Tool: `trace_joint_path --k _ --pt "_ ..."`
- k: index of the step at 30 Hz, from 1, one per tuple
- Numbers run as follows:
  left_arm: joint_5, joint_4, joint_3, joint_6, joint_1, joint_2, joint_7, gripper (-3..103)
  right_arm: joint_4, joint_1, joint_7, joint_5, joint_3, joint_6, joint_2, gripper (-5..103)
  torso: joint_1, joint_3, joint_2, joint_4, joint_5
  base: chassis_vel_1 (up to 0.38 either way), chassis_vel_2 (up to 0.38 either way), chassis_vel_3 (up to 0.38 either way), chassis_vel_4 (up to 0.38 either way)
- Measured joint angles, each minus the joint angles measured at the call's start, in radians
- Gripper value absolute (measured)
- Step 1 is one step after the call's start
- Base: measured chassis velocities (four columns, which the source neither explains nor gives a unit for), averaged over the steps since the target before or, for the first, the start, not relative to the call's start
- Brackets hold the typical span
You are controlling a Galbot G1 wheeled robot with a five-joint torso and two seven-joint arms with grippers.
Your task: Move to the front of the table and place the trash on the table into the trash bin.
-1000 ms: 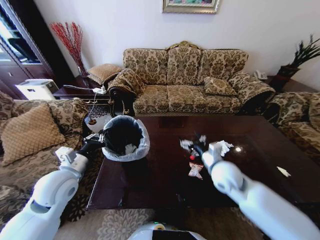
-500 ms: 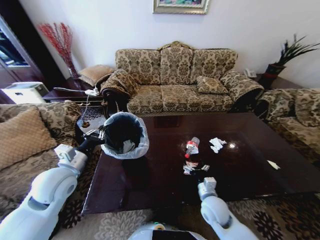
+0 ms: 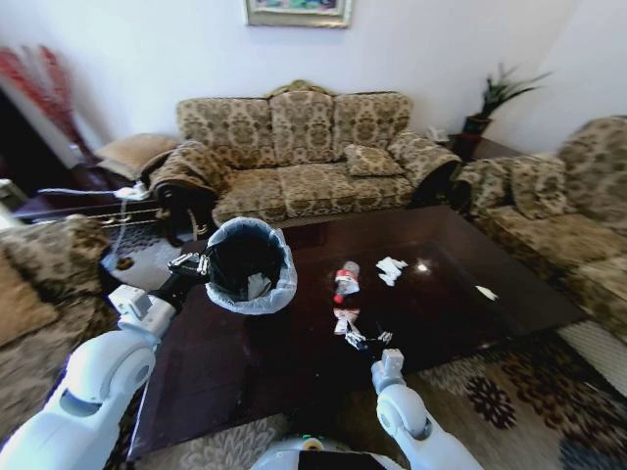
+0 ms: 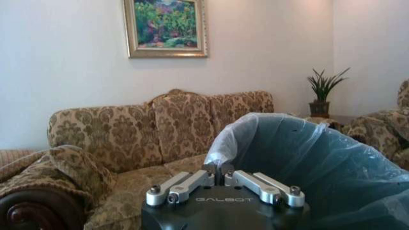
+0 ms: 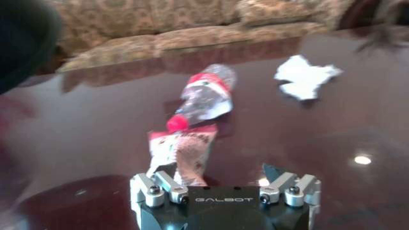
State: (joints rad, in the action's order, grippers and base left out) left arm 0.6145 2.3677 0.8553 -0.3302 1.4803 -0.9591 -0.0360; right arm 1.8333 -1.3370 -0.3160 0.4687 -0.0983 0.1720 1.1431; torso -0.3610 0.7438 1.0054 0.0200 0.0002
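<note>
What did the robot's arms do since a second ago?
The open right gripper came down toward the glossy dark brown table. The left gripper stays shut on the rim of the bag-lined round black trash bin. The crushed clear bottle and crumpled white paper have not moved.

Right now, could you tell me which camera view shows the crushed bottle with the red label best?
The right wrist view: the crushed bottle lies close and large on the table, ahead of the open right gripper. The head view shows it small, mid-table. The left wrist view faces the trash bin and sofa instead.
</note>
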Motion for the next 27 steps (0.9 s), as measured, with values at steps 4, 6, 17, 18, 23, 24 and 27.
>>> trace_joint_path --k 4,6,17,18,23,24,27 --pt "-0.012 0.005 -0.004 0.001 0.001 -0.021 0.004 2 -0.046 0.031 0.053 -0.006 0.012 -0.002 -0.011 71 0.0 0.0 0.0 0.0007 -0.0003 0.0 0.0 0.0 0.0" --pt "-0.017 0.011 -0.005 0.002 0.005 -0.033 0.008 2 -0.071 0.042 0.072 -0.012 0.018 -0.006 -0.014 60 0.0 0.0 0.0 0.0005 -0.0002 0.0 0.0 0.0 0.0" --pt "-0.031 0.026 -0.004 0.007 0.016 -0.056 0.017 2 -0.132 0.078 0.107 -0.027 0.029 -0.027 0.002 27 0.0 0.0 0.0 0.0005 -0.0003 0.0 0.0 0.0 0.0" --pt "-0.031 0.029 -0.004 0.007 0.016 -0.056 0.018 2 -0.135 0.081 0.107 -0.026 0.029 -0.028 0.003 22 0.0 0.0 0.0 0.0004 -0.0002 0.0 0.0 0.0 0.0" --pt "-0.03 0.032 -0.002 0.007 0.015 -0.053 0.02 2 -0.129 0.078 0.106 -0.027 0.023 -0.032 0.001 2 0.0 0.0 0.0 0.0004 0.0 0.0 0.0 0.0 0.0" --pt "-0.03 0.032 -0.002 0.007 0.015 -0.053 0.02 2 -0.109 0.07 0.101 -0.031 0.022 -0.034 -0.001 2 0.0 0.0 0.0 0.0004 -0.0002 0.0 0.0 0.0 0.0" --pt "-0.03 0.032 -0.001 0.007 0.015 -0.053 0.021 2 -0.075 0.056 0.091 -0.038 0.023 -0.034 -0.005 1 0.0 0.0 0.0 0.0004 -0.0002 0.0 0.0 0.0 0.0"
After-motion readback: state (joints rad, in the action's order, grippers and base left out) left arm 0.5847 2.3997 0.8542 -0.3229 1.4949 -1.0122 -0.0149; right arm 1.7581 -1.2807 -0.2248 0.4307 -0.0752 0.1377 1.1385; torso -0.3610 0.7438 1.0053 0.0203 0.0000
